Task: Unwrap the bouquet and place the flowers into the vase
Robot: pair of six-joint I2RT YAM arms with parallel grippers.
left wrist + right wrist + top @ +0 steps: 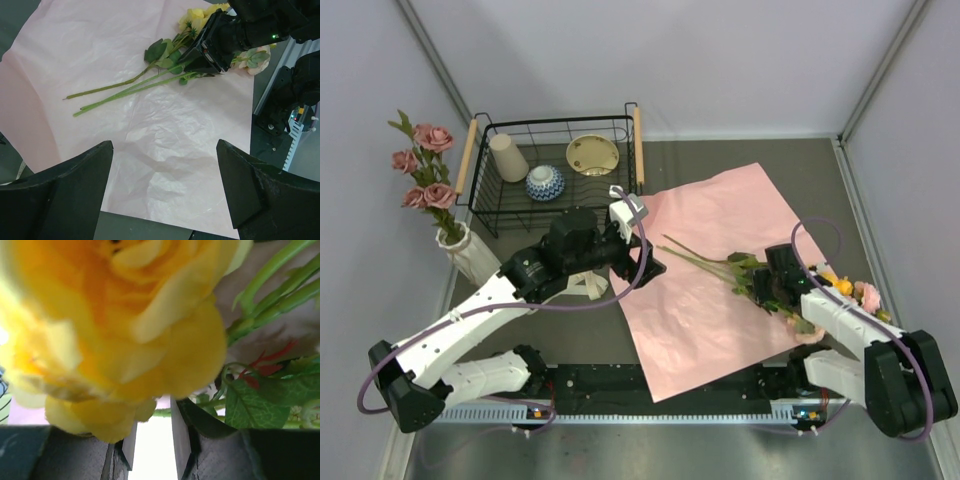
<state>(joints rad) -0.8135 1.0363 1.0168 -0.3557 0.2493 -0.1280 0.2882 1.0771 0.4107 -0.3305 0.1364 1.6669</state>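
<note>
The bouquet's paper (720, 220) lies unwrapped and flat on the table, pink side up. On it lie the loose flowers (705, 258), long green stems pointing left and a yellow rose (835, 282) and a pink one at the right. My right gripper (767, 290) is closing on their leafy stems just below the heads. Its wrist view is filled by the yellow rose (125, 315), with a stem crossing between the fingers of the right gripper (152, 415). My left gripper (165, 147) hovers wide open over the paper's left part, with nothing between its fingers. The vase (470, 250) stands at the far left and holds pink roses.
A black wire basket (560, 125) with wooden handles sits at the back left, holding a beige cup (507, 157), a blue-and-white bowl (544, 183) and a yellowish dish (592, 155). Grey walls close in on both sides.
</note>
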